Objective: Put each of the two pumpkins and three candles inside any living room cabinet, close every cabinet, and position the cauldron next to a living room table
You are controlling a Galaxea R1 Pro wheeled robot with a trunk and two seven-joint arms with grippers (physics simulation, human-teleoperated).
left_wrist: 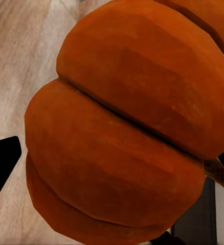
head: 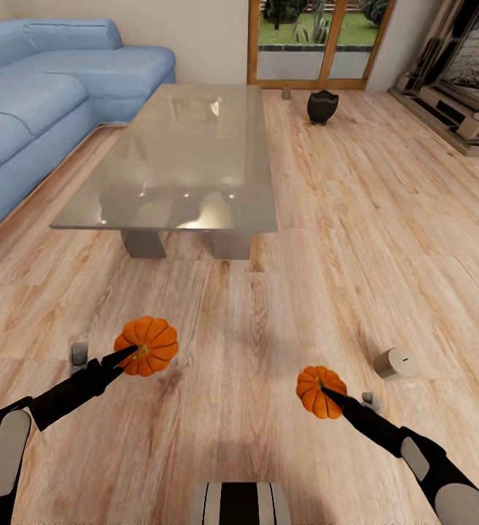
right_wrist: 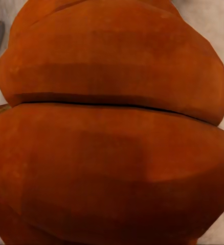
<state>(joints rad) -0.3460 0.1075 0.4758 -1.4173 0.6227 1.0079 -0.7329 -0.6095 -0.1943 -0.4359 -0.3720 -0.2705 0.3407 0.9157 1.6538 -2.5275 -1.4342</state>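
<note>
The smaller pumpkin (head: 321, 391) sits pinched in the right gripper (head: 325, 394), the bigger pumpkin (head: 146, 345) in the left gripper (head: 131, 351), both above the floor. Steady carrying to the cabinet should prevent slips; a candle (head: 394, 363) lies nearby.

The head camera looks forward and down over the floor (head: 326, 240), while both wrist cameras sit close (pumpkin-filled).

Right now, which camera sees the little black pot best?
The head view: the cauldron stands whole on the wooden floor beyond the glass table's far corner. In the wrist views I see pumpkin close up, the left pumpkin and the right pumpkin, with bits of floor.
</note>
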